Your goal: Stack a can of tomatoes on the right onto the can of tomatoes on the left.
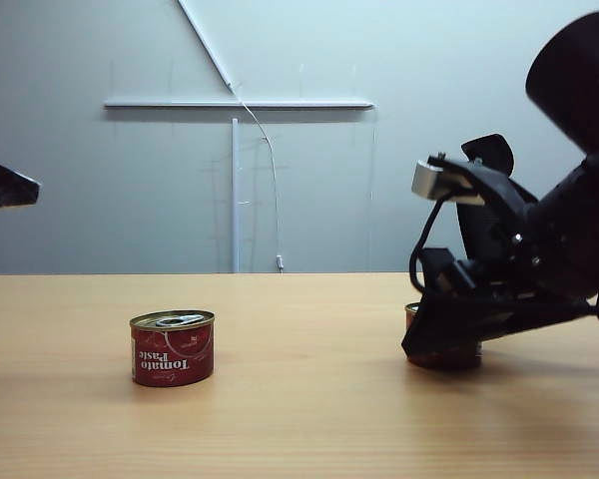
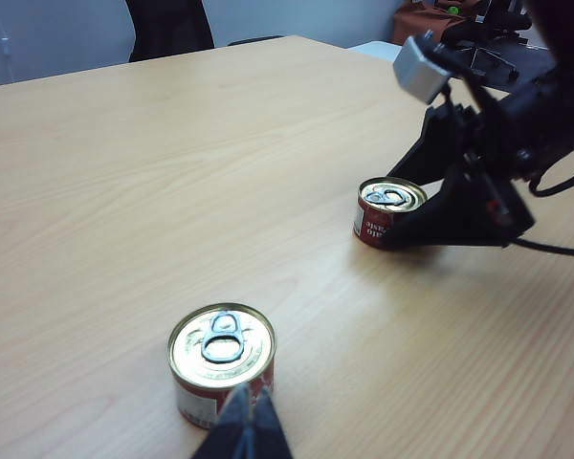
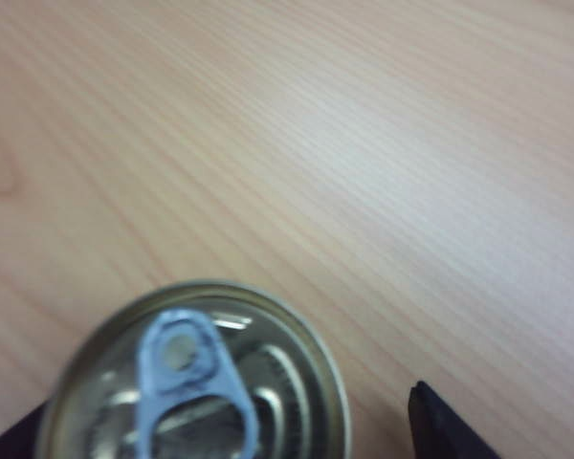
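Exterior view first: the left can [image 1: 172,347] stands upright on the wooden counter [image 1: 299,419], its red label reading "Tomato Paste". Well apart from it, toward the right arm, the right can [image 1: 415,317] is mostly hidden behind the right tool [image 1: 441,344], which is lowered around it with jaws spread wide, one on each side; whether they touch it I cannot tell. Only a dark tip of the left arm shows at the frame's edge.

Left wrist view: the left tool [image 2: 247,430] hangs well above the counter, clear off to the left of the left can [image 2: 221,361], its fingertips pressed together, holding nothing. Beyond that can, the right can [image 2: 388,212] sits between the right tool's [image 2: 430,215] black fingers.

Right wrist view: the right can's [image 3: 196,378] pull-tab lid sits close below the camera, with a dark finger [image 3: 445,426] standing off to one side of it, a strip of bare counter between them.
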You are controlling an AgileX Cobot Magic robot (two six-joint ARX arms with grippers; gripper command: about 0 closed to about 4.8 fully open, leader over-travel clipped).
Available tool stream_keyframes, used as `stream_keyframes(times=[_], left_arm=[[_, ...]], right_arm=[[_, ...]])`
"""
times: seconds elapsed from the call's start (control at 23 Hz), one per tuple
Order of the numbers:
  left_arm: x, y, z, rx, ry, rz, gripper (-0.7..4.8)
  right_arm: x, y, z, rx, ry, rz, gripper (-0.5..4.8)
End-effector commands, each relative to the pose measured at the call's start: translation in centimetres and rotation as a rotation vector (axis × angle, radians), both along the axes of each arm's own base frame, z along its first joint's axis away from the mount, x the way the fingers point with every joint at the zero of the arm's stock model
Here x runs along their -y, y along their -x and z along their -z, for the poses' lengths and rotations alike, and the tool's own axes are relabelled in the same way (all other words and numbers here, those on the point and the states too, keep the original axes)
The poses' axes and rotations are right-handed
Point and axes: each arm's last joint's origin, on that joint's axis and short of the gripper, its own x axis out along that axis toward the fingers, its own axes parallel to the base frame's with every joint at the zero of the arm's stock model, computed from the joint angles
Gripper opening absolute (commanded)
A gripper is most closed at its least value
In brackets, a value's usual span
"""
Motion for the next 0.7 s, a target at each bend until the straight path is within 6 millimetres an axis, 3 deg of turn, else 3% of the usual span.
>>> stream_keyframes(times=[0.04, 0.09, 0.13, 0.22, 0.35, 0.52, 0.7], left_arm=[[0.0, 0.0, -0.1, 0.009, -0.001, 0.001, -0.02], [0.0, 0.0, -0.1, 0.009, -0.001, 0.001, -0.02], [0.0, 0.0, -0.1, 0.009, -0.001, 0.001, -0.02], [0.0, 0.0, -0.1, 0.01, -0.001, -0.001, -0.02], [-0.4, -0.4, -0.1, 0.007, 0.002, -0.036, -0.02], [-1.6, -1.1, -0.1, 0.007, 0.005, -0.153, -0.02], [-2.6, -1.7, -0.1, 0.007, 0.004, -0.274, -0.02]], right_arm=[[-0.3, -0.4, -0.3, 0.013, -0.065, 0.043, 2.07], [-0.4, -0.4, -0.4, 0.02, -0.082, 0.024, 0.43], [-0.5, -0.4, -0.5, 0.024, -0.101, 0.006, 0.21], [-1.0, -0.6, -1.2, 0.027, -0.156, -0.057, 0.21], [-4.1, -0.9, -3.7, 0.035, -0.273, -0.189, 0.21], [-7.6, -0.3, -5.9, 0.092, -0.307, -0.301, 0.21], [-10.1, -0.1, -6.9, 0.114, -0.307, -0.349, 0.21]])
